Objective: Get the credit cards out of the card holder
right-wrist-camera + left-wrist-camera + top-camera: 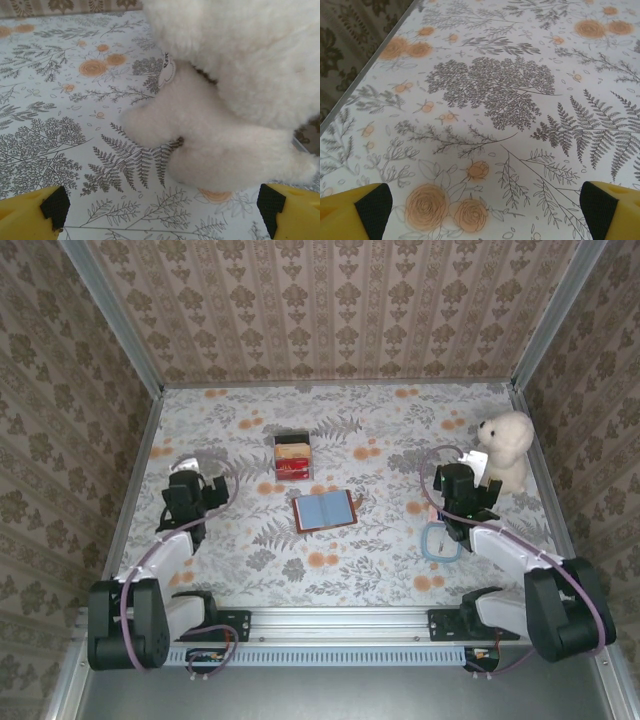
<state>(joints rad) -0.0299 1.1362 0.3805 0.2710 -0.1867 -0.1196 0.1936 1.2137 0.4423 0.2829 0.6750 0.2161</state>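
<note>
The card holder [324, 510] lies open and flat at the middle of the table, bluish-grey inner face up with reddish-brown edges. I cannot make out the credit cards in it. My left gripper [186, 487] hovers well to its left, and its yellow, black-padded fingers [370, 205] stand wide apart over bare floral cloth. To the holder's right my right gripper [462, 490] is also open with nothing between its fingers [52, 205]. It faces the white plush toy [235, 90] close ahead.
A small black box [293, 455] with red and yellow contents stands just behind the card holder. The white plush toy [505, 448] sits at the right edge. A light-blue ring [441, 543] lies by the right arm. Patterned walls close in three sides.
</note>
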